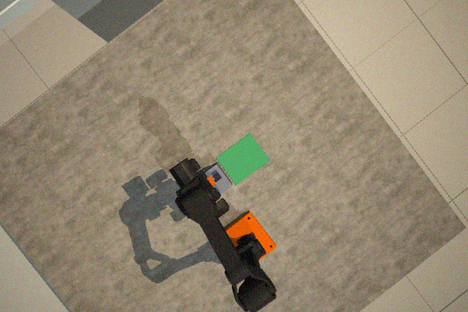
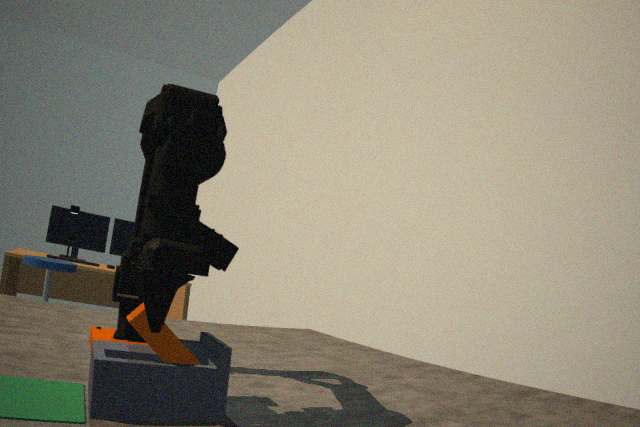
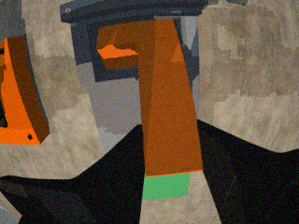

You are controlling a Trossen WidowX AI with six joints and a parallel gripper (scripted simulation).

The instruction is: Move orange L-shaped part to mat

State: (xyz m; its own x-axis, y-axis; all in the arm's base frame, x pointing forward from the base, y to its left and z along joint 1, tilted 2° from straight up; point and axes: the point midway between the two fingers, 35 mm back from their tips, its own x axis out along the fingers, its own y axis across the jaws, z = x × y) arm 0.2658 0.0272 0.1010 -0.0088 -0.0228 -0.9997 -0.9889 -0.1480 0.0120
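Observation:
The orange L-shaped part (image 1: 210, 180) (image 2: 173, 348) (image 3: 171, 100) stands steeply tilted over the grey tray (image 1: 226, 184) (image 2: 160, 395) (image 3: 117, 109). Its plain end is raised toward the mat side. Its L-shaped end is low, at the pocket beside the tray's raised wall; whether it touches the pocket floor is hidden. My gripper (image 2: 156, 326) (image 3: 167, 128) is shut on the part's long arm, one finger on each side, a little below the raised end. The green mat (image 1: 243, 159) (image 2: 41, 399) (image 3: 166, 188) lies beside the tray with nothing on it.
The tray's raised wall (image 2: 217, 351) (image 3: 133, 12) stands at the end away from the mat. The arm's orange base plate (image 1: 261, 234) (image 2: 101, 334) (image 3: 23, 135) is on another side of the tray. A desk with monitors (image 2: 77, 228) is far behind.

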